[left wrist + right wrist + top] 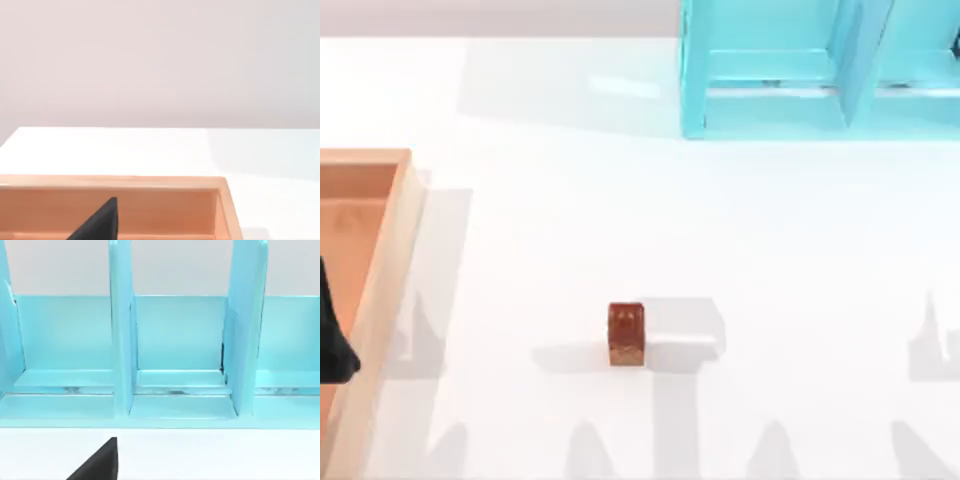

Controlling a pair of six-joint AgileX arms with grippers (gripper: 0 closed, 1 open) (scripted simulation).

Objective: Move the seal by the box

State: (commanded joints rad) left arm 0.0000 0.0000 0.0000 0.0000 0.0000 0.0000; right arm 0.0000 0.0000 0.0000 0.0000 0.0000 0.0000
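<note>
- The seal [626, 334] stands upright on the tabletop [770, 250], near the middle front, well apart from the box [382, 280] at the left edge
- Nothing holds it; the task looks not yet begun
- The left gripper [332, 340] hangs over the box; whether it is apart or together, I cannot tell
- Next: reach the seal, close on its sides

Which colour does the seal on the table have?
Reddish-brown and mottled; the seal shows best in the top view.
</note>
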